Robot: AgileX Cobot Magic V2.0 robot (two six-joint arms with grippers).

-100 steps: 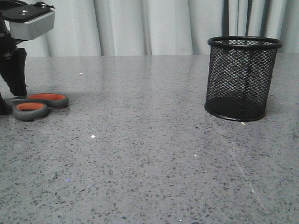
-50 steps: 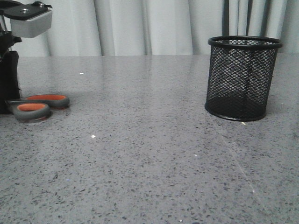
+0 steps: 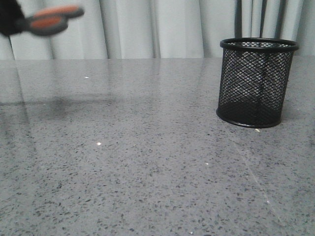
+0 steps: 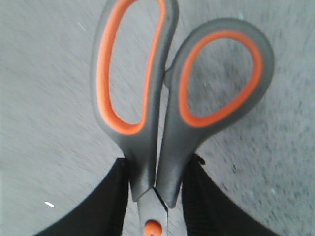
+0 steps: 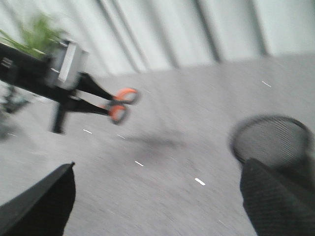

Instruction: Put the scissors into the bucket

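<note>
**Scissors aloft in the left gripper, bucket standing far across the table**

The scissors (image 3: 49, 19) hang in the air high at the left of the front view, well above the speckled grey table (image 3: 147, 162), with a soft shadow on the surface below them. Their long axis runs roughly level: the two orange-lined finger loops point toward the robot's right, the way the bucket lies, and the blades run back into the gripper, hidden from sight. They show blurred in the front view.

The left gripper (image 4: 157, 196) is clamped on the scissors at the neck, where the grey handles meet near the orange pivot screw; its black fingers (image 4: 106, 206) press in from either side, with both loops sticking out free beyond them.

The bucket (image 3: 258, 82), a black wire-mesh cup, stands upright on the table at the far right, well apart from the scissors.

The right gripper (image 5: 157, 206) has its two dark fingers spread wide and holds nothing; it hovers near the bucket.

Pale curtains (image 3: 157, 27) hang behind the table.
</note>
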